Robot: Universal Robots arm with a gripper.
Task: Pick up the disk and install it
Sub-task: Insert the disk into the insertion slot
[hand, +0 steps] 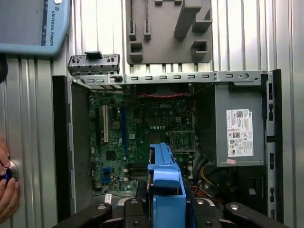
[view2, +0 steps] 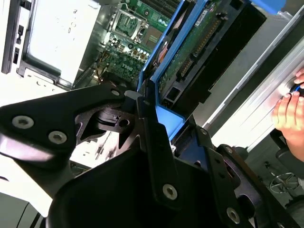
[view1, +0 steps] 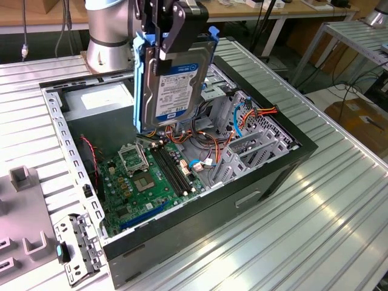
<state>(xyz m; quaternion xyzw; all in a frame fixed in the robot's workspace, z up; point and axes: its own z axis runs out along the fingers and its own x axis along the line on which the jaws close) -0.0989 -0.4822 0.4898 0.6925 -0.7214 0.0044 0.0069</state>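
Above the open computer case, near twelve o'clock in the exterior view, my gripper is clenched on the disk. I hold it on edge, probably to clear the walls. The motherboard lies at its six o'clock.

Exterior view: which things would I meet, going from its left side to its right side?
From the left: grey block → metal bracket → disk → orange cables.
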